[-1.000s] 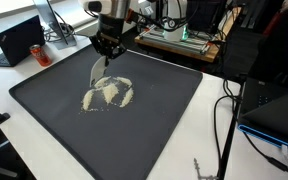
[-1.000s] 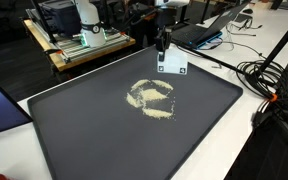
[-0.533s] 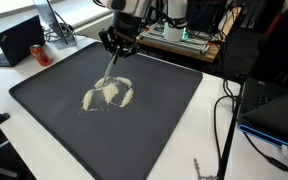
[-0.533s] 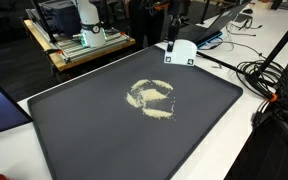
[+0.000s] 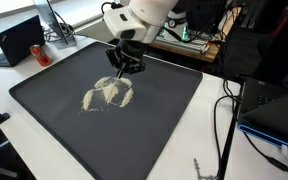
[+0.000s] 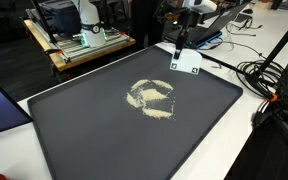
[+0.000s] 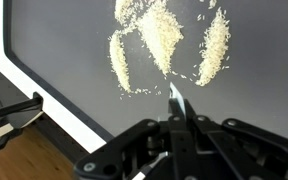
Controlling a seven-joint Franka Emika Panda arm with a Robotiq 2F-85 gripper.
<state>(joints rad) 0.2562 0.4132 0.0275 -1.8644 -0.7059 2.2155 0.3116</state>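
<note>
One claw [image 7: 176,115] clamped on thin white card [image 6: 187,62], any print too small to read, near rice piles [image 7: 164,40], black mat [image 5: 154,120].

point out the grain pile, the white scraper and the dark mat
grain pile [image 7: 164,40], wrist view, on the middle streak of grains
white scraper [image 6: 187,62], exterior view, on the flat face of the blade
dark mat [image 6: 104,140], exterior view, on a bare part near the front edge
</note>
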